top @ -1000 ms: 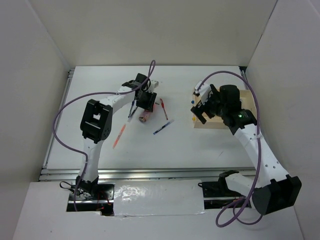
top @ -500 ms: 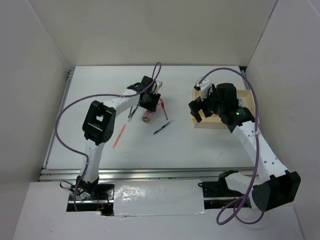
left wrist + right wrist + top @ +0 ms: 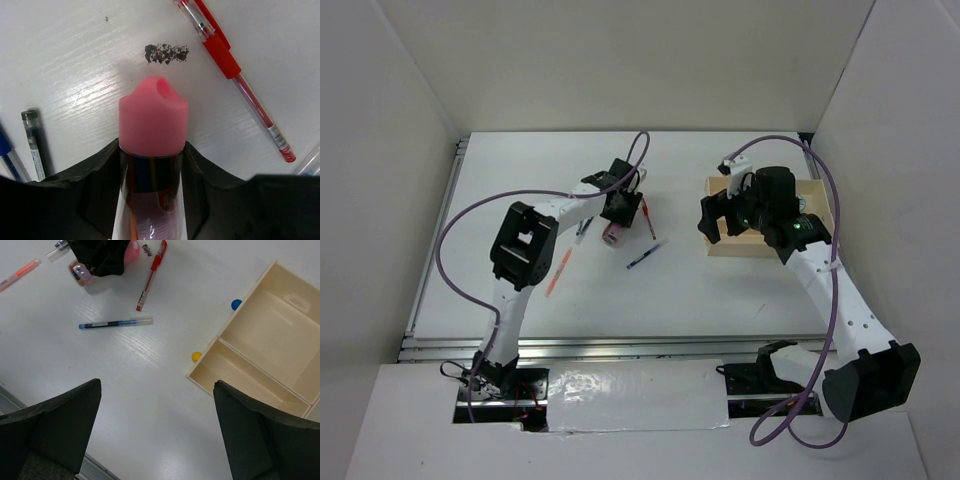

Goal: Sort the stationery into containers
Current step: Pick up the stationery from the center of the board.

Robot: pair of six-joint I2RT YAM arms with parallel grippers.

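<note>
Right gripper hangs wide open and empty, drawn back off the wooden tray. Left gripper has shifted onto the pink-capped tube, fingers hugging both sides, so pickup looks begun. Tube lies flat on the table, long axis between the fingers, cap pointing away from the wrist, red pen beyond
</note>
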